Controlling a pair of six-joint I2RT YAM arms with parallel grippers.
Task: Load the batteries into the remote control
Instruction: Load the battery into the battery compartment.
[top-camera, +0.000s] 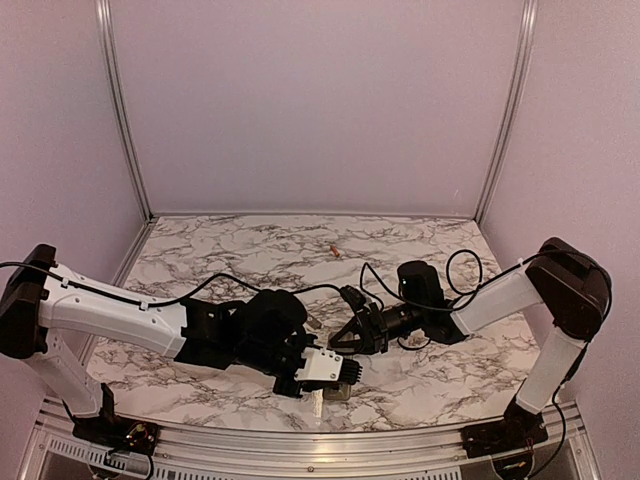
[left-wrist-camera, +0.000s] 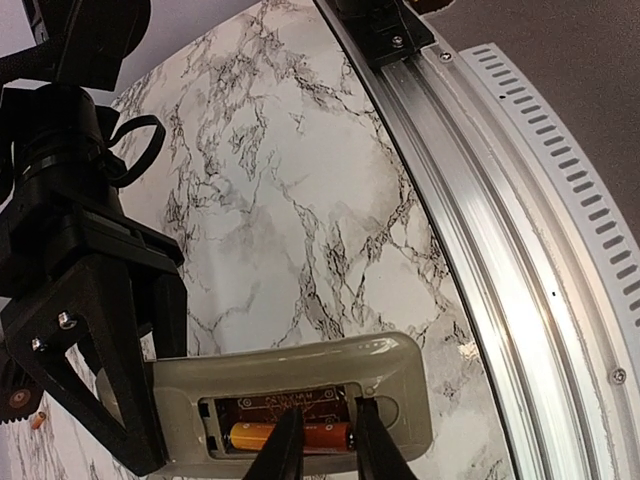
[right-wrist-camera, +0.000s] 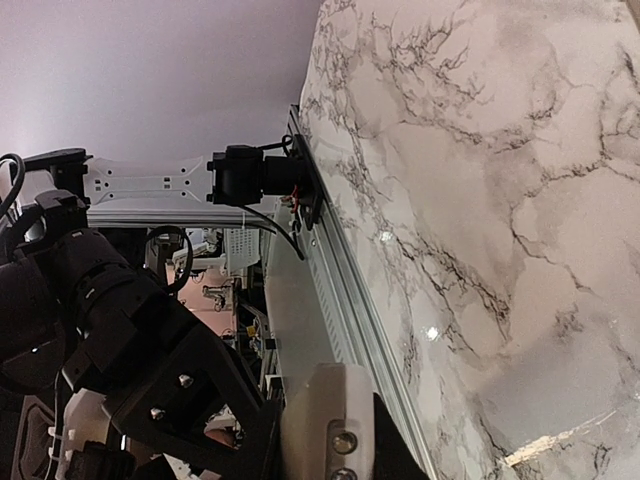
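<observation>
The remote control (left-wrist-camera: 300, 375) is held back-up just above the marble table's near edge, its battery recess uncovered. One orange battery (left-wrist-camera: 249, 436) lies in the recess. My left gripper (left-wrist-camera: 329, 405) reaches down into the recess, its jaws a narrow gap apart, one tip across the battery's middle and the other at its right end. My right gripper (right-wrist-camera: 330, 440) is shut on the remote control's (right-wrist-camera: 335, 400) other end; one of its black fingers (left-wrist-camera: 120, 390) shows at the left. Both grippers, left (top-camera: 340, 372) and right (top-camera: 350, 335), meet at the front centre. A second battery (top-camera: 333, 249) lies loose far back on the table.
An aluminium rail (left-wrist-camera: 470, 200) runs along the table's near edge right beside the remote. Plain walls with metal corner posts (top-camera: 120, 110) enclose the table. Black cables (top-camera: 460, 265) loop over the marble near the right arm.
</observation>
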